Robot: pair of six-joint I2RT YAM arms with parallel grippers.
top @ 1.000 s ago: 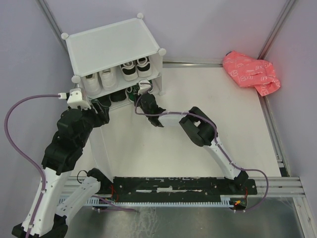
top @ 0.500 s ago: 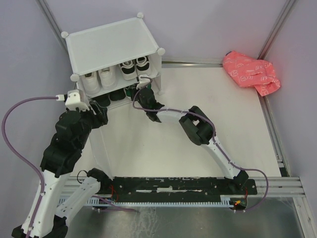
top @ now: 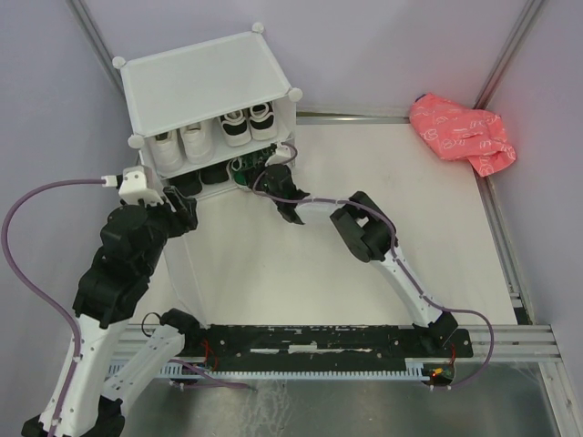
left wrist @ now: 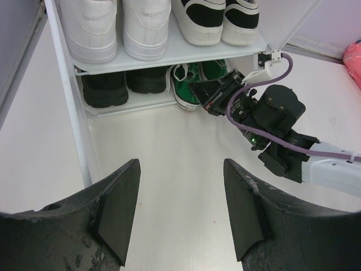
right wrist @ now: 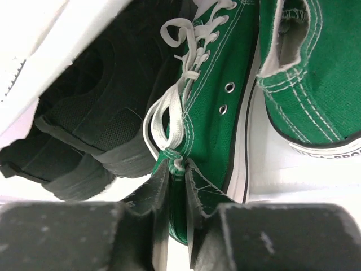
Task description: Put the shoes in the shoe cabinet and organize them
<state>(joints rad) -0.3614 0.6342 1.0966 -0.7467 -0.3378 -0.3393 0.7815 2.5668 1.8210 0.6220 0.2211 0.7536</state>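
The white shoe cabinet (top: pixel 205 77) stands at the back left, door side open. White sneakers (left wrist: pixel 115 25) and black sneakers with white soles (left wrist: pixel 217 17) sit on its upper shelf. Plain black shoes (left wrist: pixel 124 84) and green canvas sneakers (left wrist: pixel 194 82) sit on the lower level. My right gripper (right wrist: pixel 177 169) reaches into the lower level and is shut on the tongue of one green sneaker (right wrist: pixel 211 113); the other green sneaker (right wrist: pixel 307 73) lies beside it. My left gripper (left wrist: pixel 180 209) is open and empty above the table in front of the cabinet.
A crumpled pink bag (top: pixel 462 133) lies at the back right. The cabinet's open door panel (top: pixel 187 264) stands on the table by my left arm. A metal rail (top: pixel 506 237) runs along the table's right edge.
My right gripper has moved down a little at the green sneaker in the cabinet's lower level. The left arm has barely moved.
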